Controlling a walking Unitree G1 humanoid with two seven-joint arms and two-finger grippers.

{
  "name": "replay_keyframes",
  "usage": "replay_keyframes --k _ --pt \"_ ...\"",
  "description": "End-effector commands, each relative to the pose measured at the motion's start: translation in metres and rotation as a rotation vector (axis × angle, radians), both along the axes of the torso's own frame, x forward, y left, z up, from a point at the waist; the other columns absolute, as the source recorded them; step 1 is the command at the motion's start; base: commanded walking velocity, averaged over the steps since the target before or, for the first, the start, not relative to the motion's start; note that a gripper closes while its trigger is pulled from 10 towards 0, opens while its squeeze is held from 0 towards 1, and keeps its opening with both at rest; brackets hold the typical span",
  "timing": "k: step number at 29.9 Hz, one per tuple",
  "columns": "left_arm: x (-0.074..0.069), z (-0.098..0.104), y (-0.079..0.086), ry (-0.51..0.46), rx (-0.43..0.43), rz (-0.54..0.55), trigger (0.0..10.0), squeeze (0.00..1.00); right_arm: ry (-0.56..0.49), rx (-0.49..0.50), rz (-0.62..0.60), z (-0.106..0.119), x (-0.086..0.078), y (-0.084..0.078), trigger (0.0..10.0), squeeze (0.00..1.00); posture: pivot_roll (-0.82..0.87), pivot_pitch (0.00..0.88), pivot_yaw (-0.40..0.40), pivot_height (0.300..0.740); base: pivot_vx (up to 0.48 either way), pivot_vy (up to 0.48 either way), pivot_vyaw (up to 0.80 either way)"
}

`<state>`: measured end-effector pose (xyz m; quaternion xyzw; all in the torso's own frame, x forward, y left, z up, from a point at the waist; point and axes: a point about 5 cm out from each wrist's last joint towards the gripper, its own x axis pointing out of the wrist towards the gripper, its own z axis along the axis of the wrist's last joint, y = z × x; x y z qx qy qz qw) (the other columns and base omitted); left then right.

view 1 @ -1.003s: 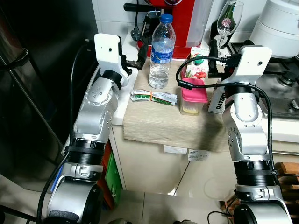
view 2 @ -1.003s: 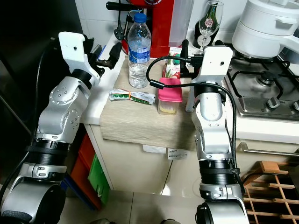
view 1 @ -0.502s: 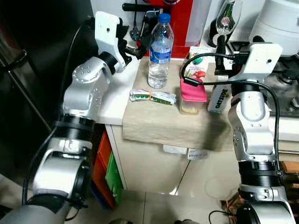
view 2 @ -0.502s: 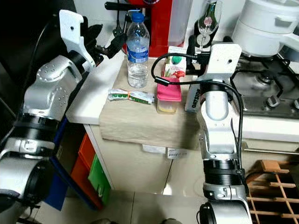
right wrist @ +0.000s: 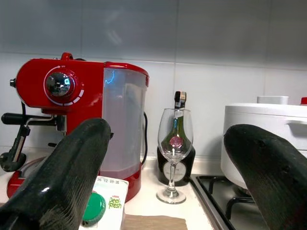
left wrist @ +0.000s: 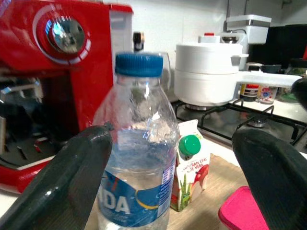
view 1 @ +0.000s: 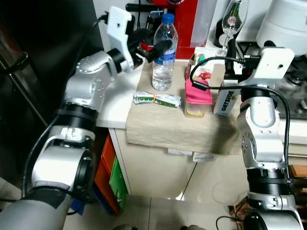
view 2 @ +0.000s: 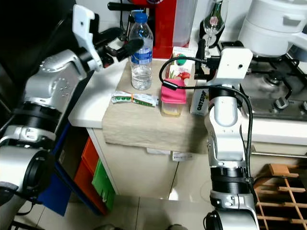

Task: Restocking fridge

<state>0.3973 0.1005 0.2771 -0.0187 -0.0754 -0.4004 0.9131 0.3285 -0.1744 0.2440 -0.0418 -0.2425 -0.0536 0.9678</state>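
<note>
Moved forward since one second ago: left gripper (view 2: 125, 43), raised from beside the counter edge and now reaching just short of the water bottle (view 2: 141, 51). Fingers spread wide and holding nothing; seen in the left wrist view with one rounded black finger (left wrist: 72, 179) on each side of the clear ribbed plastic bottle with blue cap and blue label. Beyond the bottle, a small juice carton (left wrist: 189, 170) with green cap, and a pink lid corner cut off at the frame edge. Right gripper (view 1: 229, 48) raised behind the pink-lidded box (view 1: 197, 98) and the oat carton (view 1: 223, 101), also open and empty, pointing at the glossy red coffee machine (right wrist: 79, 103) and a wine glass (right wrist: 173, 155). Green wrapped packet (view 2: 135, 98) flat on the beige cloth (view 2: 144, 125), near the cloth's left edge, with free room in front of it. Gas stove (view 2: 274, 98) partly cut off.
</note>
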Motion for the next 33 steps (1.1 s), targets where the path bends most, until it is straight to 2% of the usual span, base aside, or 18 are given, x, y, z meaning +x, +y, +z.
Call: replay_keyframes --k 1,14,18,20,25,26,27,28,30,33 --pt "0.003 0.009 -0.003 -0.021 -0.001 0.009 10.0 0.0 -0.022 -0.009 0.005 0.007 -0.003 0.001 10.0 0.0 -0.15 0.03 0.069 0.74 0.0 0.0 0.0" --pt "0.012 -0.001 -0.015 0.019 -0.031 0.063 10.0 0.0 -0.007 -0.022 -0.001 0.005 -0.008 -0.002 10.0 0.0 -0.18 0.035 0.062 0.74 0.0 0.0 0.0" --pt "0.012 -0.025 -0.02 0.116 0.039 0.062 10.0 0.0 -0.003 -0.03 0.003 0.006 -0.007 -0.002 10.0 0.0 -0.18 0.029 0.055 0.74 0.0 0.0 0.0" --pt "0.012 -0.03 -0.021 0.133 0.057 0.057 10.0 0.0 -0.002 -0.033 0.005 0.006 -0.007 -0.002 10.0 0.0 -0.18 0.026 0.053 0.74 0.0 0.0 0.0" --pt "0.013 -0.033 -0.023 0.154 0.027 0.07 10.0 0.0 -0.001 -0.037 0.01 0.007 -0.007 -0.002 10.0 0.0 -0.18 0.022 0.048 0.74 0.0 0.0 0.0" --pt "0.012 -0.032 -0.024 0.145 0.023 0.065 4.3 0.0 -0.001 -0.037 0.012 0.007 -0.006 -0.001 10.0 0.0 -0.18 0.019 0.047 0.74 0.0 0.0 0.0" --pt "0.012 -0.031 -0.025 0.134 0.021 0.064 1.6 0.0 -0.001 -0.038 0.013 0.007 -0.006 -0.001 10.0 0.0 -0.18 0.019 0.047 0.74 0.0 0.0 0.0" --pt "0.012 -0.031 -0.026 0.123 0.027 0.068 0.0 0.0 -0.002 -0.038 0.014 0.007 -0.006 -0.001 10.0 0.0 -0.18 0.019 0.048 0.74 0.0 0.0 0.0" --pt "0.012 -0.027 -0.025 0.078 0.006 0.069 0.0 0.0 -0.002 -0.038 0.014 0.007 -0.006 -0.001 10.0 0.0 -0.18 0.019 0.048 0.74 0.0 0.0 0.0" --pt "0.013 -0.028 -0.024 0.081 0.013 0.084 0.0 0.0 -0.001 -0.038 0.016 0.007 -0.006 0.0 10.0 0.0 -0.18 0.02 0.047 0.74 0.0 0.0 0.0"
